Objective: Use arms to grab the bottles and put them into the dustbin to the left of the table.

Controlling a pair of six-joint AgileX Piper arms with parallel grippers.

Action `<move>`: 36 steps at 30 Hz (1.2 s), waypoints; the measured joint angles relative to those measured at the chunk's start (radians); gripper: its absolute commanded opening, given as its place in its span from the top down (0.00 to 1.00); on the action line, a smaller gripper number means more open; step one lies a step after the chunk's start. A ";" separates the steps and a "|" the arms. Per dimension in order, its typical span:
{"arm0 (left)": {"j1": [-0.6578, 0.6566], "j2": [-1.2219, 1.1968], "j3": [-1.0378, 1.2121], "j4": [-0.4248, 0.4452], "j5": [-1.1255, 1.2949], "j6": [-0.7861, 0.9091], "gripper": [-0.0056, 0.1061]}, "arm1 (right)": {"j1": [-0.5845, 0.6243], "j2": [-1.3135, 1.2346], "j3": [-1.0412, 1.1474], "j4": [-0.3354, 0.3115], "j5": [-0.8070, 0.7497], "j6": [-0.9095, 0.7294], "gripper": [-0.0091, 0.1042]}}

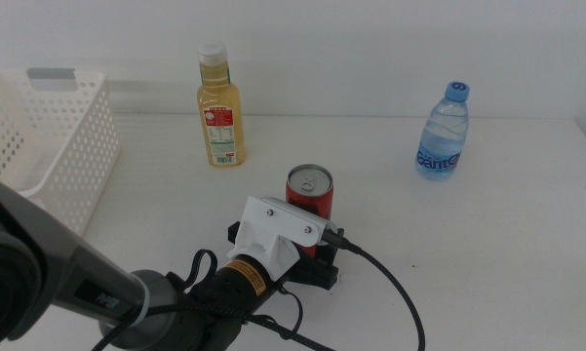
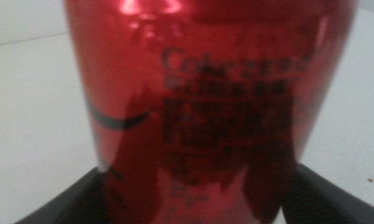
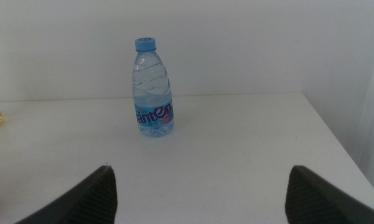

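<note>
At the upper left of the middle view we see the white perforated plastic dustbin point(image 1: 49, 132) on the white counter point(image 1: 488, 253). Right of it stands the yellow-liquid bottle point(image 1: 220, 107). At centre, our left end effector point(image 1: 307, 255) brackets the slim red can point(image 1: 310, 195), jaws beside its base; whether they touch it we cannot tell. We judge the can light, stiff and slippery, best gripped mid-body. At upper right stands the clear blue-capped water bottle point(image 1: 443, 132), faced by the right end effector point(image 3: 199, 190), wide open and empty.

Light was bright and even, washing the white table point(image 1: 488, 244) almost into the wall. Shadows stayed soft and short. In the left wrist view the red can point(image 2: 205, 106) filled the frame, blurred — too close to focus — with pale glare along its upper edge.
</note>
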 measured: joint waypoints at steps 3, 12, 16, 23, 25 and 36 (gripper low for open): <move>0.000 0.001 0.000 -0.010 0.001 0.000 0.20 | 0.000 0.000 0.000 0.000 0.000 0.000 0.11; 0.000 -0.006 0.000 -0.009 0.022 0.002 0.97 | 0.000 0.000 0.000 0.000 0.000 0.000 0.11; 0.000 -0.108 0.000 0.015 0.203 -0.025 0.97 | 0.000 0.000 0.000 0.000 0.000 0.000 0.11; 0.076 -0.387 -0.210 0.030 0.944 -0.035 0.97 | 0.000 0.000 0.000 0.000 0.000 0.000 0.11; 0.115 -0.409 -0.315 0.030 1.173 -0.035 0.97 | 0.000 0.000 0.000 0.000 0.000 0.000 0.11; 0.464 -0.413 -0.765 0.023 2.044 0.213 0.97 | 0.000 0.000 0.000 0.000 0.000 0.000 0.11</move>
